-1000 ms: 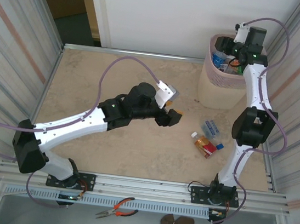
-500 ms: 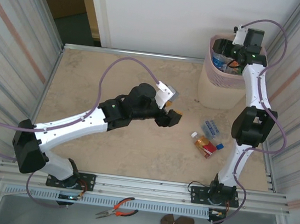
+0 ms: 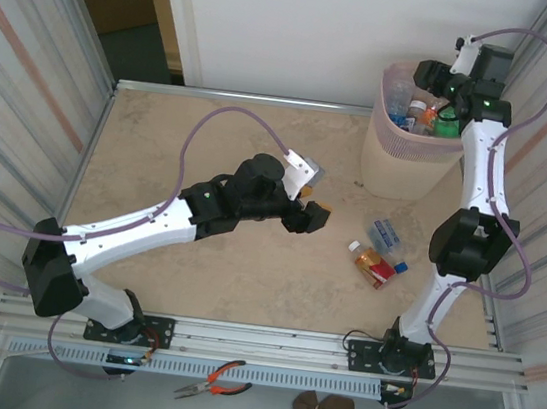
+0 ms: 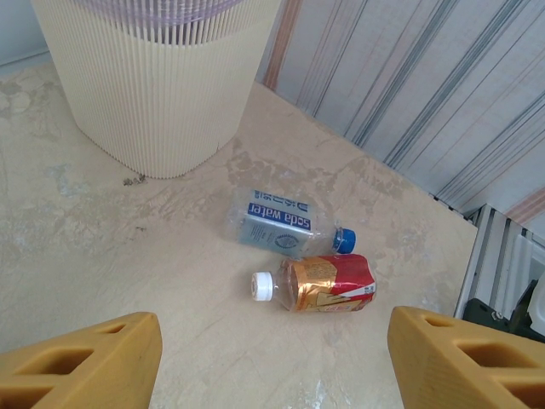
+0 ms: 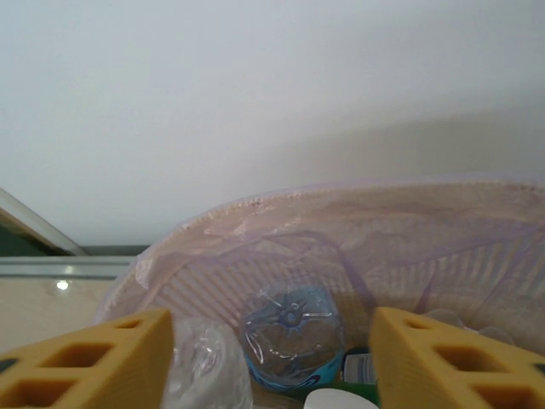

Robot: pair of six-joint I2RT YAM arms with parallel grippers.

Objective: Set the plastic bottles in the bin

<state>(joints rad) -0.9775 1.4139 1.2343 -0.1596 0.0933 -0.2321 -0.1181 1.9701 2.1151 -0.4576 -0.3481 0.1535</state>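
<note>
Two plastic bottles (image 3: 374, 266) are lying on their sides on the table (image 3: 261, 142): a clear soda water bottle (image 4: 279, 223) with a blue cap and, just beside it, a red-labelled bottle (image 4: 328, 285) with a white cap. Both are waiting ahead of and below my left gripper (image 4: 272, 362), whose jaws are standing wide and empty. The bin (image 4: 162, 94) is standing farther ahead and to that gripper's left. More bottles are already resting inside it, a clear one (image 5: 289, 328) showing its base just beneath my right gripper (image 5: 272, 362), which is hovering over the rim with its jaws parted and nothing between them. I am judging the job nearly finished, with these two remaining. For the pick I am planning to drop the left gripper straight over one bottle's body, turning the wrist so the jaws are crossing its width rather than its length, and closing gently, since thin plastic is likely to crumple or squirt sideways. The neighbour is lying so close that a finger could nudge it, so I am favouring the nearer, red-labelled one first.
</note>
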